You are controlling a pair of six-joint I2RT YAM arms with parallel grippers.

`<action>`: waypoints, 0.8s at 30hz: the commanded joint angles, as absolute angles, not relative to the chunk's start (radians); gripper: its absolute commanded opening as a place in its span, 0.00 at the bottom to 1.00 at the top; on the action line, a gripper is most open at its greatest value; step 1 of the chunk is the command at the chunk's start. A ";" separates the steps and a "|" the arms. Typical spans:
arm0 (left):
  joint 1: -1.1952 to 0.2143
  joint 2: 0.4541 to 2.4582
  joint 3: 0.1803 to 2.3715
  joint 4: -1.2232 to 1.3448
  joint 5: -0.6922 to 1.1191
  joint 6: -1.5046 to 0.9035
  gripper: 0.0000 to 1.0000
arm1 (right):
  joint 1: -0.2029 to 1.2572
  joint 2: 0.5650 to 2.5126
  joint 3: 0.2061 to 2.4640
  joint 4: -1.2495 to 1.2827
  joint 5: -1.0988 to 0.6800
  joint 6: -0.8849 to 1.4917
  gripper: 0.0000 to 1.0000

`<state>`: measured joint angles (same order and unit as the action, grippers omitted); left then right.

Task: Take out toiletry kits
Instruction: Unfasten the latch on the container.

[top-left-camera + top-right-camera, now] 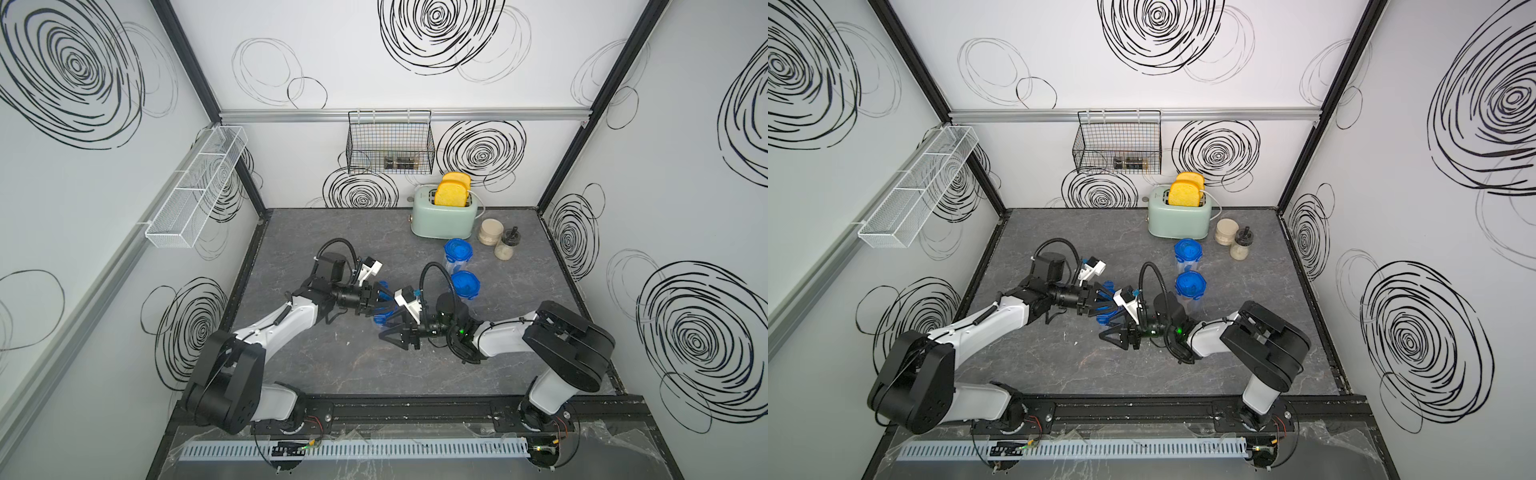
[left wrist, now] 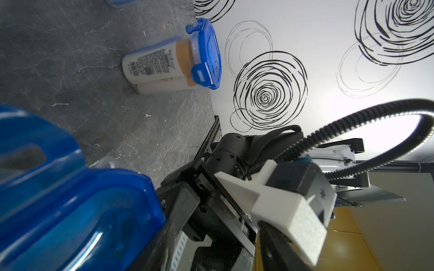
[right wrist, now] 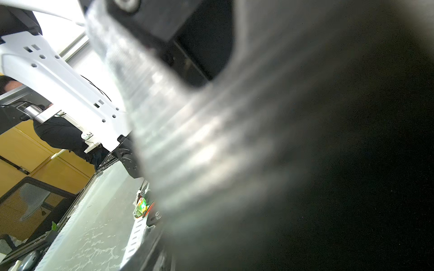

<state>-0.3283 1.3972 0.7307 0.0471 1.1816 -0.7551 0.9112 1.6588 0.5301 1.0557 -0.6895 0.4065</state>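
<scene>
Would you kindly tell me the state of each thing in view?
toaster, slices raised
standing containers, upright, lids on
toiletry bottles, inside one standing container
third container, beside the left gripper
left gripper, open, empty
right gripper, grip unclear
beige jars, upright, capped
wire basket, holds dark item

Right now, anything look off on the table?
One blue-lidded container stands with its lid flaps out by the left gripper and right gripper; all three containers stand upright. The right wrist view is nearly blocked by something blurred.
</scene>
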 commanded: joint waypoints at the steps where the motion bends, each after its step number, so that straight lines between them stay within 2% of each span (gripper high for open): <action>1: -0.337 1.460 0.687 -0.038 0.931 -0.746 0.61 | 0.962 1.611 0.557 1.130 -0.872 0.291 0.58; 10: -0.339 1.441 0.741 -0.052 0.946 -0.733 0.63 | 0.934 1.567 0.601 0.901 -0.937 0.266 0.60; 20: -0.340 1.443 0.746 -0.041 0.946 -0.738 0.63 | 0.930 1.541 0.571 0.987 -0.997 0.332 0.61; 24: -0.339 1.443 0.742 -0.043 0.948 -0.736 0.63 | 0.932 1.537 0.586 0.942 -1.014 0.318 0.62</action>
<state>-0.3355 1.3842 0.7506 -0.0063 1.1690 -0.7322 0.8780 1.5883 0.5549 0.8673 -0.8127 0.3958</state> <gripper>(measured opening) 0.632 0.622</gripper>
